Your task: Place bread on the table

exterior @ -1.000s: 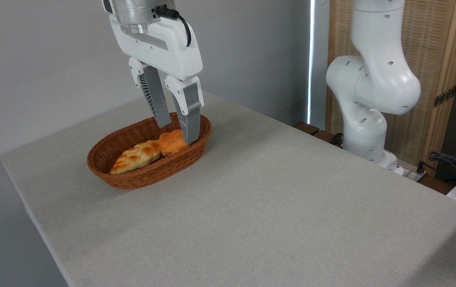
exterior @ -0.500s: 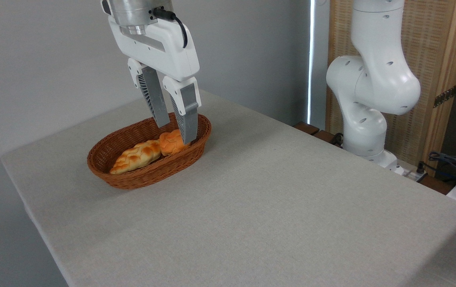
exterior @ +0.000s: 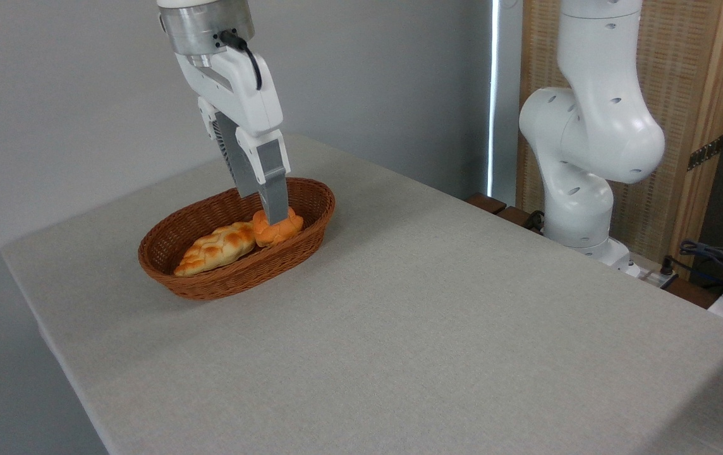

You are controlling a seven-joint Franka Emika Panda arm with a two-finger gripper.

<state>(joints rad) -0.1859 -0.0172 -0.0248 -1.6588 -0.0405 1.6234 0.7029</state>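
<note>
Our gripper (exterior: 275, 218) reached down from the upper left onto the bread (exterior: 277, 229), but its fingers were open and not pinching it. The bread sat in the basket (exterior: 222, 281) beside the long loaf (exterior: 216, 248). We judged the job barely begun, with lifting it onto the table (exterior: 431, 328) left.

The bread (exterior: 277, 228) is showing an orange-golden top with a lobed, flower-like pattern. The loaf (exterior: 216, 248) beside it is glowing a paler gold with a braided pattern. The wicker basket (exterior: 235, 278) is showing reddish brown in a fine woven pattern. The tabletop (exterior: 412, 328) is wearing a plain light grey-beige. The gripper (exterior: 268, 205) is showing a white body and grey fingers (exterior: 273, 189) under a silver collar, with a black cable. The arm (exterior: 592, 126) is gleaming white.
</note>
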